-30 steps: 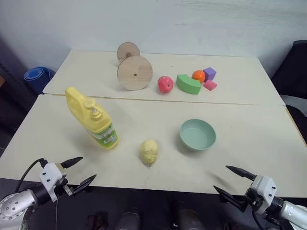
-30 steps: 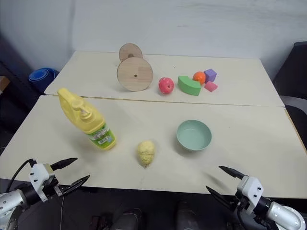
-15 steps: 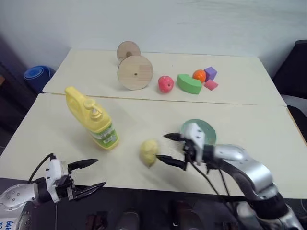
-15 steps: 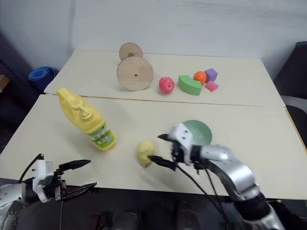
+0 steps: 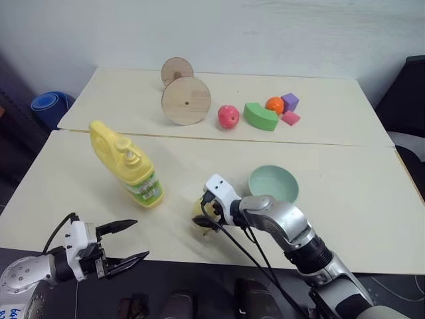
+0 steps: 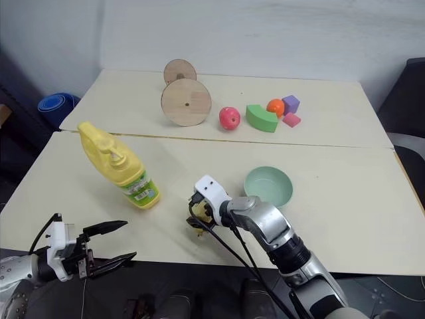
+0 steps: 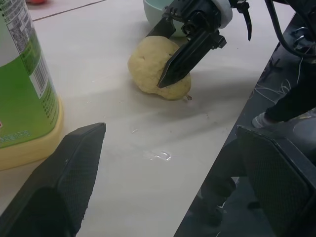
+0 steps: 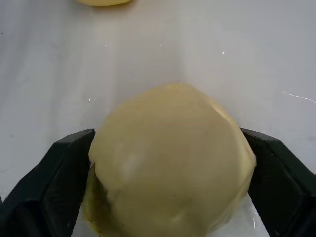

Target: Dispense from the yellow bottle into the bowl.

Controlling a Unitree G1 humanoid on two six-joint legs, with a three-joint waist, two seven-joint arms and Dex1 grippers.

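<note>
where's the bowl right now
In the left eye view the mint-green bowl sits right of centre on the near table, just beyond the right arm, right of the pale-yellow pear-shaped fruit.

robot test lab, toy blocks [image 5: 289, 102] on tables [image 5: 345, 166]

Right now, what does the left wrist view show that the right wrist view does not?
Left wrist view, not the right: the yellow bottle's label, the bowl rim, the open left gripper, and a side look at the right gripper.
Right wrist view, not the left: both of that gripper's black fingers seen flanking the fruit.
Both: the pale-yellow pear-shaped fruit on the table, straddled by the right gripper.
</note>
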